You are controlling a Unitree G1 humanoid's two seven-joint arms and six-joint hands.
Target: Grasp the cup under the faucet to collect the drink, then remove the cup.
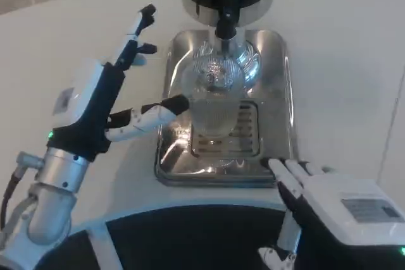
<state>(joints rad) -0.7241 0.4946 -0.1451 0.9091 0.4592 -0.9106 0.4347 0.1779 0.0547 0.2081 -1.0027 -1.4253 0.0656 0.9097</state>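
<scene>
Two hands are in frame. Left hand is open, fingers spread, held high above the table, clear of the ribbed glass cup; no grip is established. Right hand moves in the air near the steel drip tray, holding nothing. Cup stands upright on the tray grate, directly beneath the black faucet of the dispenser. Risks: a one-sided finger push could slide or tip the cup off the spout line, spilling drink onto tray and counter; smooth glass may slip in a partial grasp.
</scene>
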